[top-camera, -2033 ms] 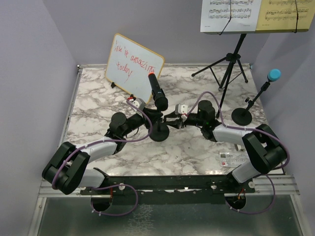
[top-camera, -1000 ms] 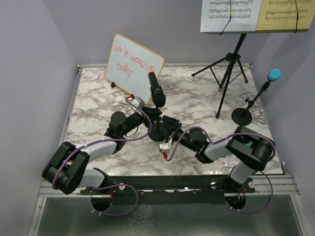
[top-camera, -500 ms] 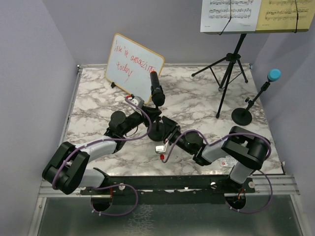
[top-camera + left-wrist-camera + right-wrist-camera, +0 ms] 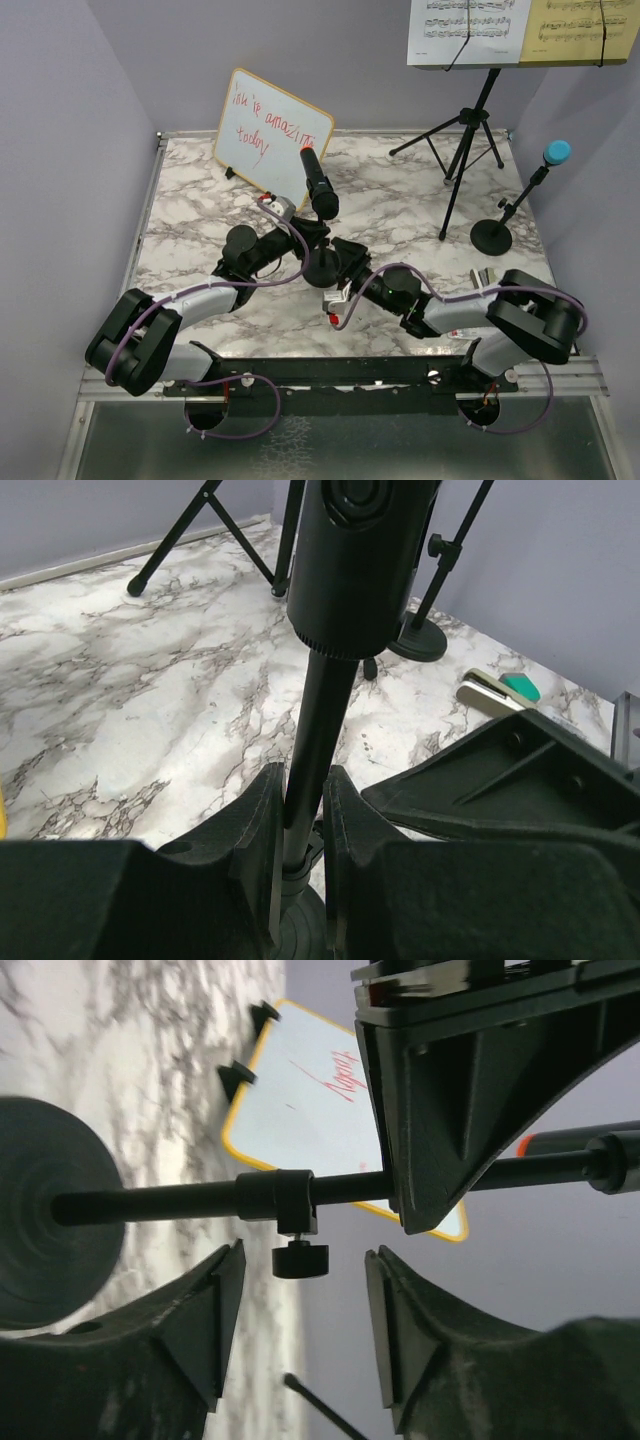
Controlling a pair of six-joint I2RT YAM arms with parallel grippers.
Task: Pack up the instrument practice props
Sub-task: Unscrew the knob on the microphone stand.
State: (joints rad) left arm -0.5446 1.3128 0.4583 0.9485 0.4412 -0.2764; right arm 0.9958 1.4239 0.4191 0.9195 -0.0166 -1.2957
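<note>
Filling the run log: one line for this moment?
left gripper: shut on mic holder stem | right gripper: open around knob | black microphone: on holder

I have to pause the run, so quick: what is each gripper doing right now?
Left gripper: shut on the mic holder.
Right gripper: open, jaws either side of the holder's knob, holding nothing.
</note>
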